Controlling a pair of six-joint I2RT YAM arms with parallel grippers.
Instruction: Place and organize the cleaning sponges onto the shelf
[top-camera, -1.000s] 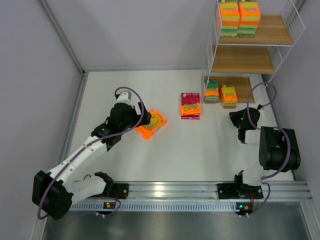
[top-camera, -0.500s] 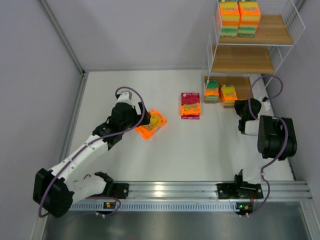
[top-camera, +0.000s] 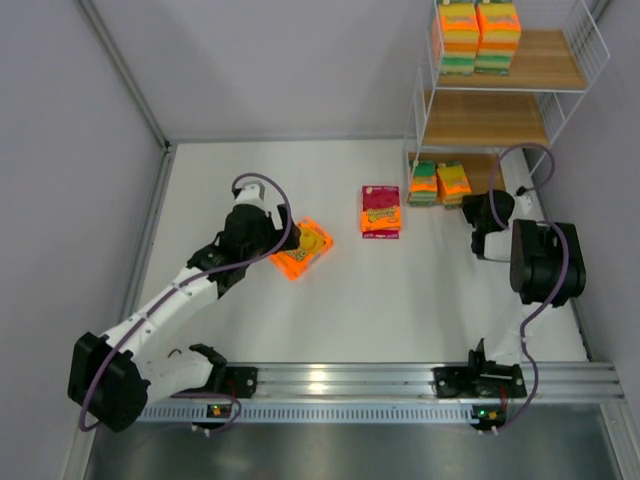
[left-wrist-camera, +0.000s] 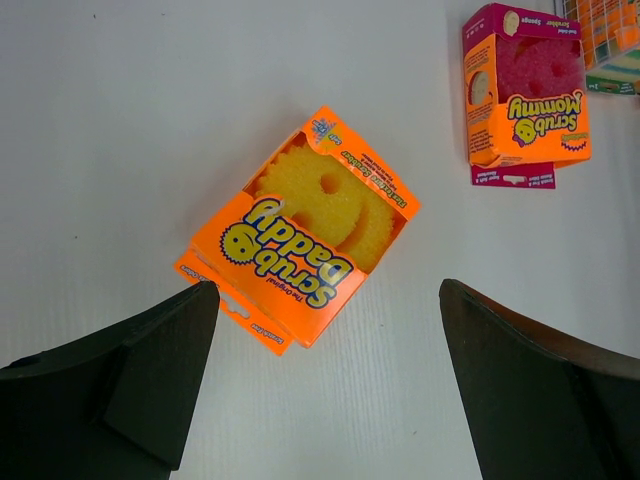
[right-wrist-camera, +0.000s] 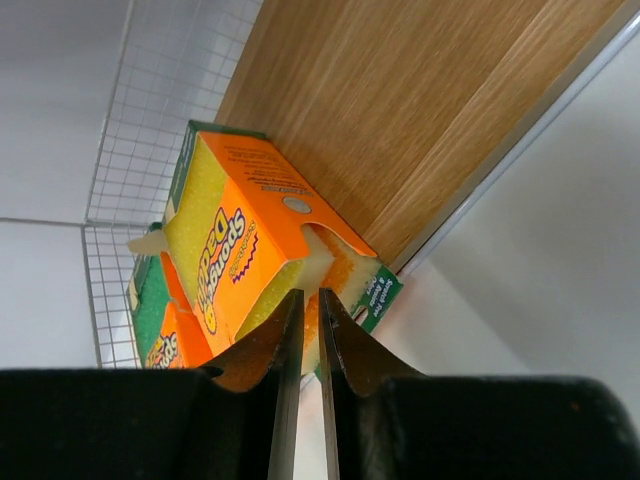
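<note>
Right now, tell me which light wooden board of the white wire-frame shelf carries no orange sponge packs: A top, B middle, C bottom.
B: in the top view the middle board lies bare, while two stacks of orange-and-green packs stand on the top board and two single packs sit on the bottom board.

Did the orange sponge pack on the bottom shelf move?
Yes. The sponge pack slid left, closing up beside its neighbour pack, slightly deeper into the shelf.
</note>
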